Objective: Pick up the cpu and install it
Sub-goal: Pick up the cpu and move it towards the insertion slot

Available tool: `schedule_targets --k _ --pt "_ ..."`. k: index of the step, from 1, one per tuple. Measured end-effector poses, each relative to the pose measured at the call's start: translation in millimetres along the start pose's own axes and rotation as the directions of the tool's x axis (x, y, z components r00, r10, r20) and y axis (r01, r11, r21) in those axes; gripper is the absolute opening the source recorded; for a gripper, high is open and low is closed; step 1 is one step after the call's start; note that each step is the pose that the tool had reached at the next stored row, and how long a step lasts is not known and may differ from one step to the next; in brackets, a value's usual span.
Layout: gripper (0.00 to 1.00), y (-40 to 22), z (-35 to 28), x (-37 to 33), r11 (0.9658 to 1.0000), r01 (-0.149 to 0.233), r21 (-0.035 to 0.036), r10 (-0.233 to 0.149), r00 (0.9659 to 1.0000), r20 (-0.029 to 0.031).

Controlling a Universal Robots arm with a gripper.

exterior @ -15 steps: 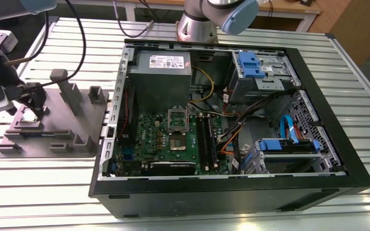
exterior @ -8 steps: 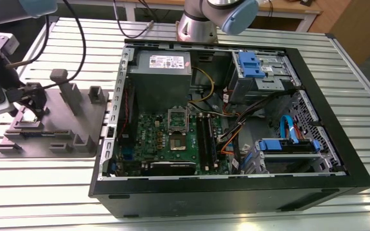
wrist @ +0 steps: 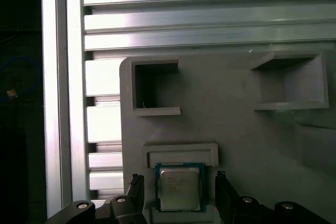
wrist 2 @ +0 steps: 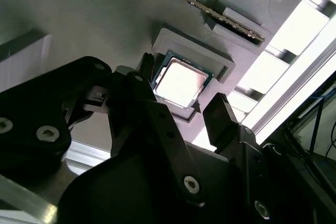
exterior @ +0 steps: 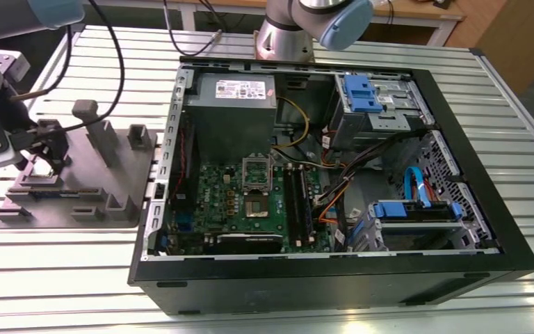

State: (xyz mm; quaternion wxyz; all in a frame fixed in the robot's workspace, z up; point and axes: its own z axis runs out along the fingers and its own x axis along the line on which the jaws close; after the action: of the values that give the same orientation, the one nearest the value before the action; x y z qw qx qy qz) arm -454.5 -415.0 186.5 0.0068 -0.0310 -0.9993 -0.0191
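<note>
The cpu [wrist: 180,187], a small square chip with a shiny metal top, lies flat in a shallow holder on the grey fixture plate [wrist: 231,129]. It also appears in the second wrist view as a bright square cpu [wrist 2: 180,81]. My gripper [wrist: 178,183] is open, with one black finger [wrist: 135,188] on each side of the chip and a small gap to each edge. In the exterior view the gripper [exterior: 52,160] hangs low over the fixture plate [exterior: 72,184] at the exterior view's left. The motherboard [exterior: 248,202] with its open socket [exterior: 254,203] lies inside the computer case.
The open black computer case [exterior: 332,278] sits in the middle of the slatted metal table [exterior: 53,257], with a grey power supply [exterior: 234,94], drive bays and cables inside. Upright grey posts [exterior: 95,132] stand on the fixture plate. A second arm's base [exterior: 286,35] is behind the case.
</note>
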Motion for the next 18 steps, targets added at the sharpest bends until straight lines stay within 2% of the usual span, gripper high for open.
schedule_targets --k 8,18 --pt "0.65 -0.1 2.5 -0.1 1.0000 -0.001 0.0003 0.001 1.0000 0.0023" --pt "0.65 -0.2 6.3 -0.1 1.0000 -0.001 0.0005 0.001 1.0000 0.0021"
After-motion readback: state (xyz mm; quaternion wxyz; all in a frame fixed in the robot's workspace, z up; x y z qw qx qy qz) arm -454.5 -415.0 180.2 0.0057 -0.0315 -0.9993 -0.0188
